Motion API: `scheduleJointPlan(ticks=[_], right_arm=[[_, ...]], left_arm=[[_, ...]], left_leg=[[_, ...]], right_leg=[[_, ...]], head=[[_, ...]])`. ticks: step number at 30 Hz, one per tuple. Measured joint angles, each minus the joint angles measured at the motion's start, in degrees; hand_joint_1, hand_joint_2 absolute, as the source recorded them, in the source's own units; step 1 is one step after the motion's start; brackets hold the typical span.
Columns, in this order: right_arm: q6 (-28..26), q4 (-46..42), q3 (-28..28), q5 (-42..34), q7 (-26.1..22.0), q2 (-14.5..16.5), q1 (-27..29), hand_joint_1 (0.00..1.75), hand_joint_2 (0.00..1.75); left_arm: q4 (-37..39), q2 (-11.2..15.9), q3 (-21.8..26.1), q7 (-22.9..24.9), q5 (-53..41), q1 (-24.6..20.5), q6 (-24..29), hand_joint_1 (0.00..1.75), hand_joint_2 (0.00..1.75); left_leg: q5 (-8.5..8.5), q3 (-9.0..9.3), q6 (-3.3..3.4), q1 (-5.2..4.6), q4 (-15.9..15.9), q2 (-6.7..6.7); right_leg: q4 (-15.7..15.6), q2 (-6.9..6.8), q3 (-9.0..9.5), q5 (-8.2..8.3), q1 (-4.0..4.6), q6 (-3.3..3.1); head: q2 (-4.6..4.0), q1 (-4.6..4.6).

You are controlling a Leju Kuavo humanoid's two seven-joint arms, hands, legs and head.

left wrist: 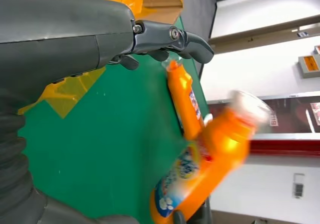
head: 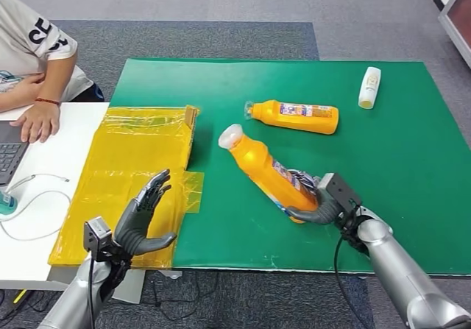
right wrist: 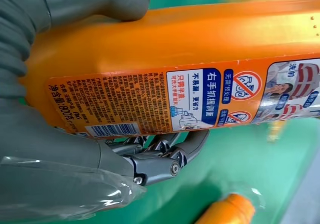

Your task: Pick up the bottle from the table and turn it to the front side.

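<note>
The bottle, orange with a pale cap, sits tilted over the middle of the green mat, cap end raised toward the far left and base in the right hand's grasp; the right wrist view shows its printed back label with a barcode facing the camera.

At the far left a person's hand rests on the white table near a laptop. A cardboard box covered in yellow tape lies across the table edge and the mat. Over its near edge hovers the left hand, fingers spread and holding nothing.

Beyond the held bottle a second orange bottle lies on its side on the mat. The right hand grips the bottle's base end, thumb on one side and fingers curled under the other. A small white bottle lies at the far right of the mat.
</note>
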Motion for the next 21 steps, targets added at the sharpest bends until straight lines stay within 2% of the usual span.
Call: scheduleJointPlan(ticks=[3, 8, 16, 18, 21], right_arm=[[2.5, -4.0, -4.2, -2.9, -0.8, 0.3, 4.0, 1.75, 1.75], [4.4, -9.2, -8.1, -3.9, -0.4, 1.2, 8.9, 1.75, 1.75], [5.3, -14.5, -9.8, -3.3, 0.0, 3.0, 11.0, 1.75, 1.75], [5.4, -15.5, -9.7, -2.7, 0.1, 3.6, 11.3, 1.75, 1.75], [5.2, -16.9, -9.5, -1.0, 0.5, 4.6, 11.5, 1.75, 1.75]], left_arm=[[-0.2, 0.2, 0.5, 0.0, 1.4, 1.1, -1.6, 0.0, 1.75], [0.1, 0.5, 1.6, 0.0, 2.7, 2.5, -3.9, 0.0, 1.75], [1.5, 0.6, 2.7, 0.0, 3.4, 2.5, -5.9, 0.0, 1.75], [2.1, 0.6, 2.7, 0.0, 4.3, 2.2, -8.1, 0.0, 1.75], [3.0, 0.7, 2.7, 0.0, 7.5, 1.6, -15.7, 0.0, 1.75]], left_leg=[[-0.06, -0.01, -0.02, 0.0, 0.0, -0.01], [-0.13, 0.08, -0.04, 0.01, 0.0, -0.02], [-0.08, 0.09, -0.07, 0.01, 0.0, -0.01], [-0.06, 0.07, -0.06, 0.01, 0.0, 0.0], [-0.04, 0.07, -0.05, 0.01, 0.0, -0.01]], right_leg=[[0.0, 0.0, 0.0, -0.08, 0.0, 0.0], [0.0, -0.01, 0.11, -0.17, 0.01, -0.03], [0.0, 0.0, 0.05, -0.11, 0.01, -0.05], [0.0, 0.0, 0.04, -0.11, 0.01, -0.05], [0.0, 0.0, 0.04, -0.11, 0.01, -0.05]], head=[[-0.01, 0.0], [-0.01, 0.0], [-0.01, 0.0], [-0.01, 0.0], [-0.01, -0.01]])
